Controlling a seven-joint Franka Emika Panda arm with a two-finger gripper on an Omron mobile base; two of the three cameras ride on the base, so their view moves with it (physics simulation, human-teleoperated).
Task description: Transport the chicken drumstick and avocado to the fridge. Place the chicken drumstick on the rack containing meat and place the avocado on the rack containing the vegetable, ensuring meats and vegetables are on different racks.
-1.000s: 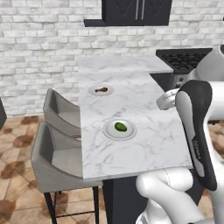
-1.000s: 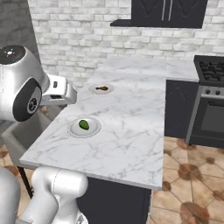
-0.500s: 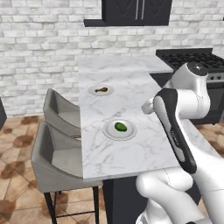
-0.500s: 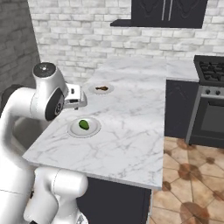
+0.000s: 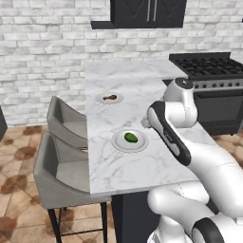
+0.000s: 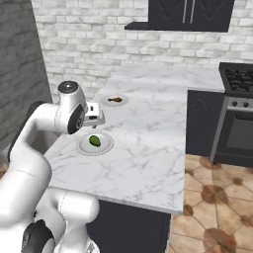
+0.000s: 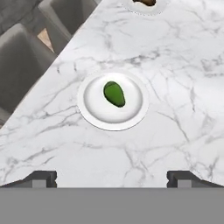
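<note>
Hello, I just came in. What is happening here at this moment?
A white robot arm is working over a marble counter. Its tool is open and holds nothing; it hangs above the counter, close to the avocado, which lies on a white plate. The chicken drumstick lies on a second plate farther along the counter. Neither food has been picked up yet. Grey chairs stand beside the counter.

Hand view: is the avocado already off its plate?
No, the avocado lies on the white plate on the marble counter, with the open gripper above it and holding nothing.
</note>
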